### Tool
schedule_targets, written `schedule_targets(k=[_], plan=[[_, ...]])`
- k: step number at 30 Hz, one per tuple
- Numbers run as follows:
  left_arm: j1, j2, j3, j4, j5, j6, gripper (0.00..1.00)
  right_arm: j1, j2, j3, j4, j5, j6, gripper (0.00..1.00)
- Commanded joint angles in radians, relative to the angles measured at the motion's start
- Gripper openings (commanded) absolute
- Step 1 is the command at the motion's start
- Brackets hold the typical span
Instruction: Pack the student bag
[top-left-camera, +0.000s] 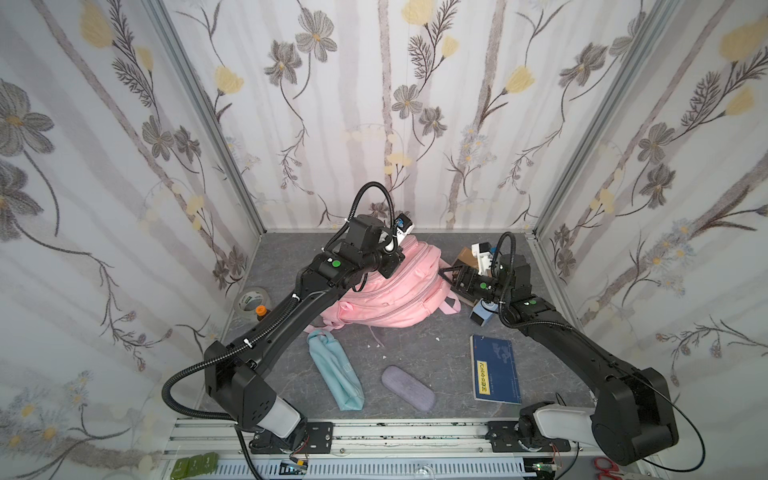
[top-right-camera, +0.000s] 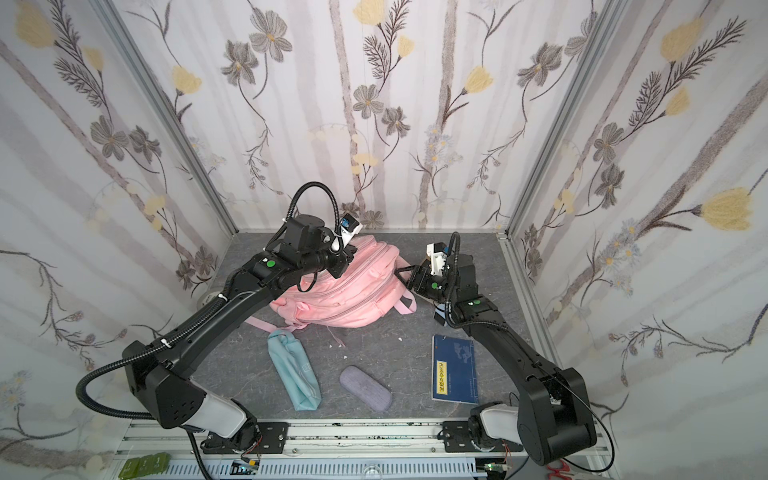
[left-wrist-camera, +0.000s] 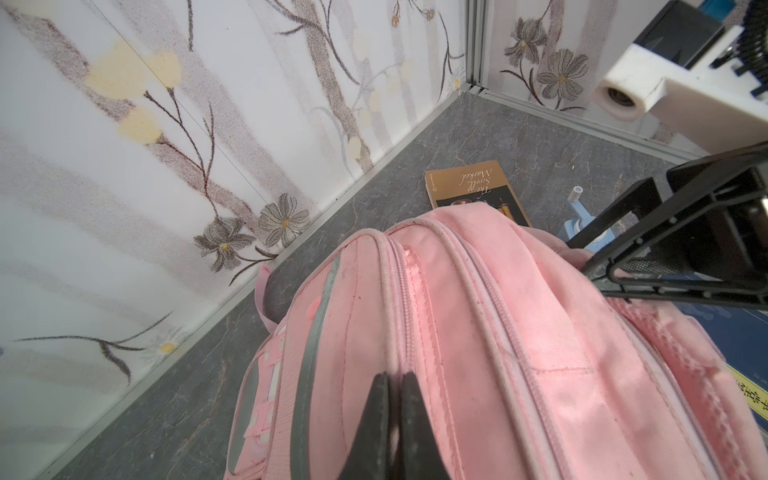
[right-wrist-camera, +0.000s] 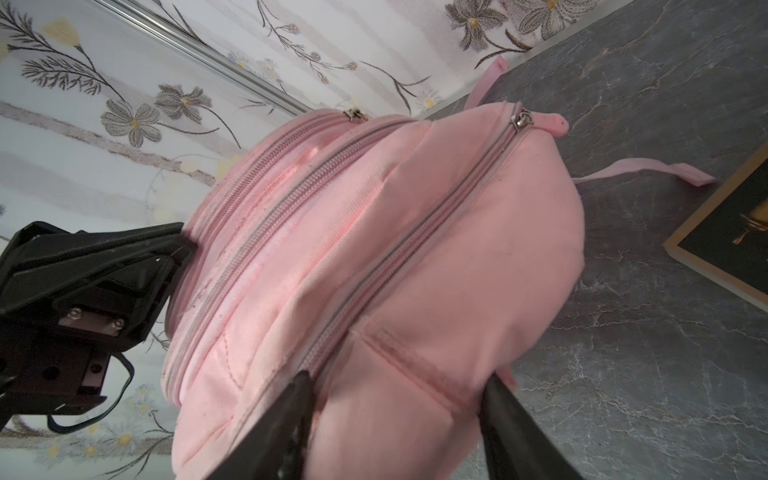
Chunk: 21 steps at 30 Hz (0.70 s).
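My left gripper (left-wrist-camera: 395, 378) clamped shut on student bag (left-wrist-camera: 478, 332) seam beside zip, likely to hold bag steady. My right gripper (right-wrist-camera: 399, 376) half open, astride bag's opposite end, grip unconfirmed. Bag lay on tabletop (top-left-camera: 436, 357) between both grippers, zips looked closed.

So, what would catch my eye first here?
A big pink backpack sits toward the back of the grey table, and both robot grippers meet at it. The left gripper is shut on its top seam, and the right gripper straddles its side with jaws apart. Flowered wallpaper covers the walls, and a teal pouch, purple case and blue book lie in front.
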Motion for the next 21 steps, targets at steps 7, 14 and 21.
schedule_targets(k=[7, 14, 21], plan=[[0.015, 0.030, 0.011, 0.230, 0.045, -0.004, 0.00, 0.001, 0.028, 0.039, 0.070, -0.127, 0.037, 0.13], [0.069, 0.079, 0.047, 0.232, -0.105, -0.046, 0.00, 0.013, 0.011, 0.073, 0.086, -0.091, 0.060, 0.00], [0.076, 0.077, 0.096, 0.109, -0.076, -0.163, 0.48, 0.094, -0.050, 0.080, 0.097, 0.065, 0.075, 0.00]])
